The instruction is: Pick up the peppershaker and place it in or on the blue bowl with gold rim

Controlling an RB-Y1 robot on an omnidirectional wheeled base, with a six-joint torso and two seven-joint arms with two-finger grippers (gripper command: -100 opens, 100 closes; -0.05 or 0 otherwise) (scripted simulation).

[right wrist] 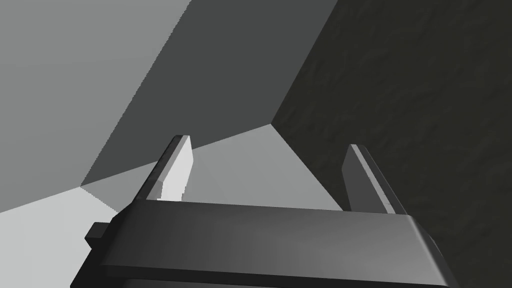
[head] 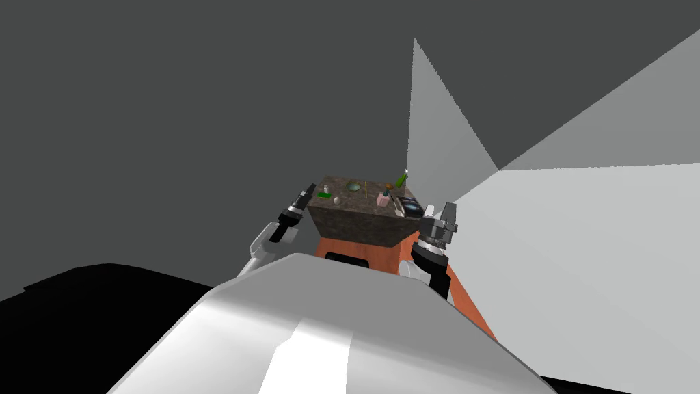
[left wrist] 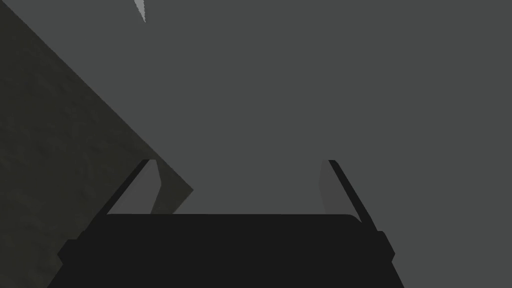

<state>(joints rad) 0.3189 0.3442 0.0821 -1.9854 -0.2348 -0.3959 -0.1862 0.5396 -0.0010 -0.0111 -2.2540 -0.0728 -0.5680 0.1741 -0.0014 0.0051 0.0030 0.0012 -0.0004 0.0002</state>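
Both end effectors hung at the surface's [head: 359, 204] edges, blades apart.

Peppershaker [head: 326, 188]: small, pale, upright, near the far left corner, at 9 o'clock from the grey-green bowl [head: 353, 186] and apart from it. Green item [head: 324, 195] just beside the shaker at 6 o'clock; grey ball [head: 336, 200] at 5 o'clock. Thin yellow stick [head: 366, 189] at 3 o'clock from the bowl; pink box [head: 383, 200] and green bottle [head: 402, 180] further right. Left end effector [head: 309, 189] near the shaker at 9 o'clock; right end effector [head: 441, 208] past the right edge.
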